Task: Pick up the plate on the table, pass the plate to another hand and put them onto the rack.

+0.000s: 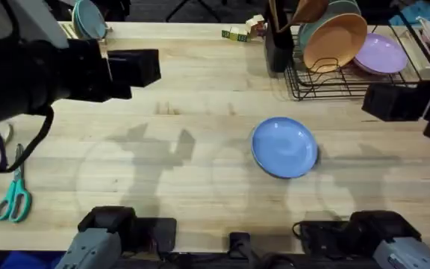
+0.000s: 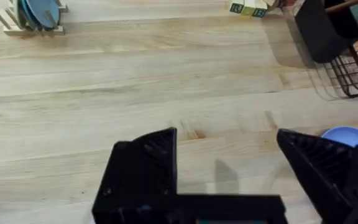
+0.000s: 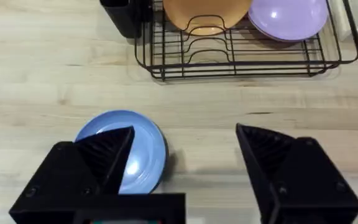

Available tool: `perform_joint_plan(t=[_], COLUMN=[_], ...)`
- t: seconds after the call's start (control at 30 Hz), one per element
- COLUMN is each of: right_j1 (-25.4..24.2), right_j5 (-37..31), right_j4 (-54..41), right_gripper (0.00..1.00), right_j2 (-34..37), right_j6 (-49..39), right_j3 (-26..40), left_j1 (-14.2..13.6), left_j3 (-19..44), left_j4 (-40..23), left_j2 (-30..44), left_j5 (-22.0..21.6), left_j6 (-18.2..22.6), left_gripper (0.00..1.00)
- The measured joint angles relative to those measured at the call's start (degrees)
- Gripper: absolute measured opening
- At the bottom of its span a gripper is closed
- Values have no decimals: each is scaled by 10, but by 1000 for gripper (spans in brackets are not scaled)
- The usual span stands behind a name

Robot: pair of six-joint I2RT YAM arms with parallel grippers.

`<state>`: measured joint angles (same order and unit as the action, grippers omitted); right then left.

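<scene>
- Both grippers stand open and empty: left gripper (image 2: 225,162) over bare wood, right gripper (image 3: 182,165) with jaws spread wide above the boards.
- Table (image 1: 200,97), butcher-block planks, spans the overhead frame.
- Rack (image 1: 334,78), black wire, sits at the upper right of the overhead frame, holding an orange bowl (image 1: 336,41) and a lilac plate (image 1: 381,54).
- Plate (image 1: 284,147), glossy light blue, lies flat on the table right of centre, below the rack and apart from it.
- Scissors (image 1: 13,196) with teal handles lie at the lower left.
- Small wooden stand (image 2: 33,15), at the upper left of the left wrist view, seems to hold bluish plates.
</scene>
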<state>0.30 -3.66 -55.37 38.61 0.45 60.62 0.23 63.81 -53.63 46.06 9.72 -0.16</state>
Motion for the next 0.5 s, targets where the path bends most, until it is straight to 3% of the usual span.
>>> perform_joint_plan(t=[0.37, 0.5], right_j1=[0, 0], right_j5=[0, 0], right_j4=[-1, -1], right_gripper=[995, 994], right_j2=[0, 0], right_j6=[0, 0], right_j3=[0, 0], left_j1=[-2, -29], left_j3=[0, 0], left_j4=[-15, -15], left_j2=[4, 17], left_j5=[10, 10], left_j6=[4, 8], left_gripper=[995, 996])
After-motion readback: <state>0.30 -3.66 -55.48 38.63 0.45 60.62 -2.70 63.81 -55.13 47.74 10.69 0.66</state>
